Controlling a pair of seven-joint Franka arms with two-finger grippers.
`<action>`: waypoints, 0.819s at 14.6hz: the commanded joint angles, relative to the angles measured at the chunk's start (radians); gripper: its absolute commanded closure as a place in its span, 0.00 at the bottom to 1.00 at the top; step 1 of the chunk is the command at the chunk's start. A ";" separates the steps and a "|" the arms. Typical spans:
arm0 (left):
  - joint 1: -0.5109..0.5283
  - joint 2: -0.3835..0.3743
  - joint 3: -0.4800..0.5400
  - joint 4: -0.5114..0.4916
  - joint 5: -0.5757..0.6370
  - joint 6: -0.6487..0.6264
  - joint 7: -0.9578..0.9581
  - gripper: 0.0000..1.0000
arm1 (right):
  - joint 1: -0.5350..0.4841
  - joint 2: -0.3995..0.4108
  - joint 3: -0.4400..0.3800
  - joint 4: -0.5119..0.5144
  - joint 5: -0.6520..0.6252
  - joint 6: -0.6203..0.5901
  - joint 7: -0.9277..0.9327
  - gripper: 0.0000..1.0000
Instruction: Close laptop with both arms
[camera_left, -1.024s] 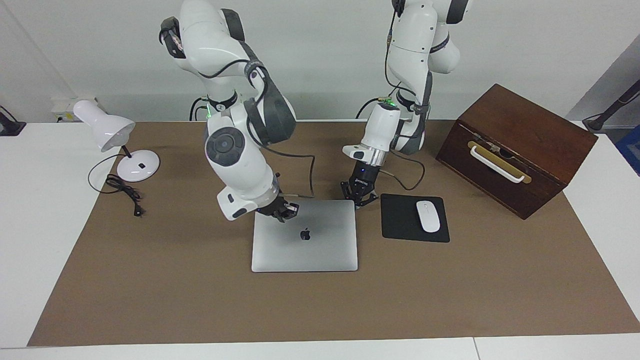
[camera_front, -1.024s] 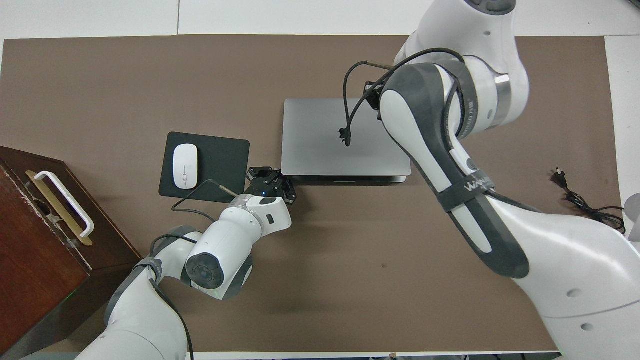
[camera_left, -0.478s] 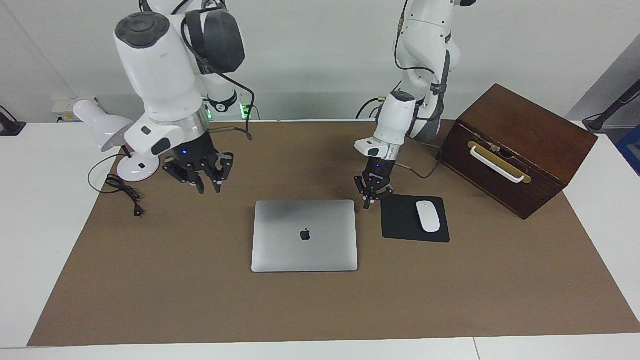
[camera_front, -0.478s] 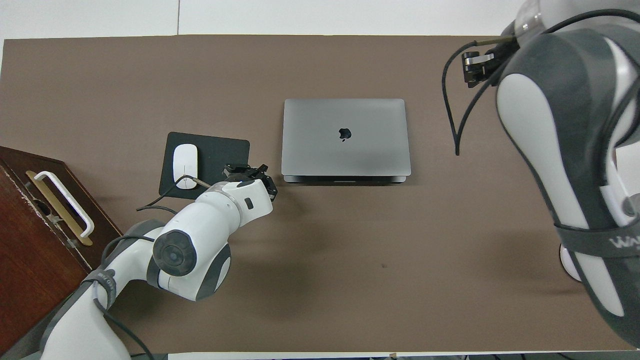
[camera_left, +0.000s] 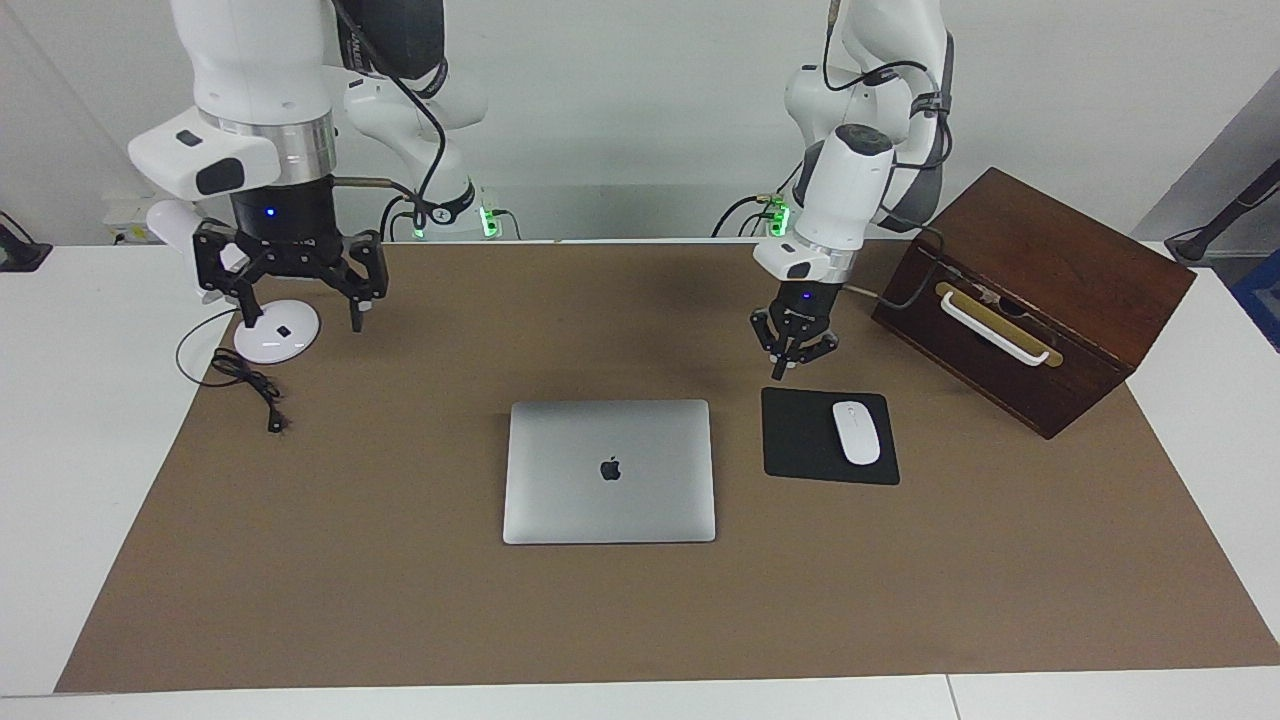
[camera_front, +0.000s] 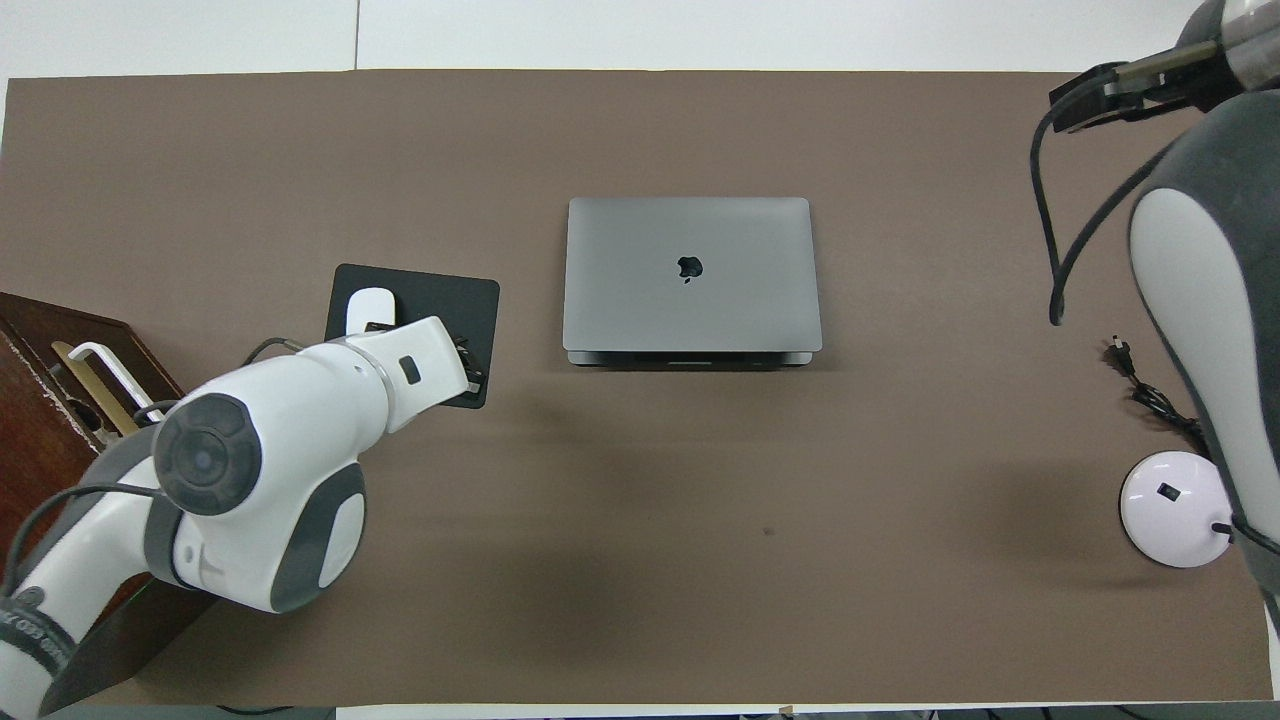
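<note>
The silver-grey laptop (camera_left: 609, 470) lies shut and flat on the brown mat, apple logo up; it also shows in the overhead view (camera_front: 690, 275). My right gripper (camera_left: 300, 318) hangs open and empty, high over the mat on the lamp's side, well away from the laptop. My left gripper (camera_left: 788, 368) is shut and empty, raised over the mat just by the mouse pad's edge nearer the robots. In the overhead view my left wrist (camera_front: 410, 365) covers it. Neither gripper touches the laptop.
A black mouse pad (camera_left: 800, 440) with a white mouse (camera_left: 856, 432) lies beside the laptop toward the left arm's end. A brown wooden box (camera_left: 1030, 300) with a white handle stands at that end. A white lamp base (camera_left: 277, 333) and its black cable (camera_left: 250, 385) are at the right arm's end.
Both grippers have lifted away from the laptop. The right one swung up toward the lamp and opened wide; the left drew back toward the box. The laptop has not moved.
</note>
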 joint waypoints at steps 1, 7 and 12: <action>0.063 -0.006 0.000 0.126 -0.008 -0.220 0.005 1.00 | -0.045 -0.041 0.020 -0.033 0.009 0.042 -0.093 0.00; 0.205 -0.015 0.001 0.277 -0.005 -0.502 0.002 0.00 | -0.117 -0.210 0.020 -0.282 0.164 0.040 -0.111 0.00; 0.337 -0.052 0.000 0.279 -0.003 -0.532 0.002 0.00 | -0.151 -0.303 0.020 -0.416 0.250 -0.006 0.104 0.00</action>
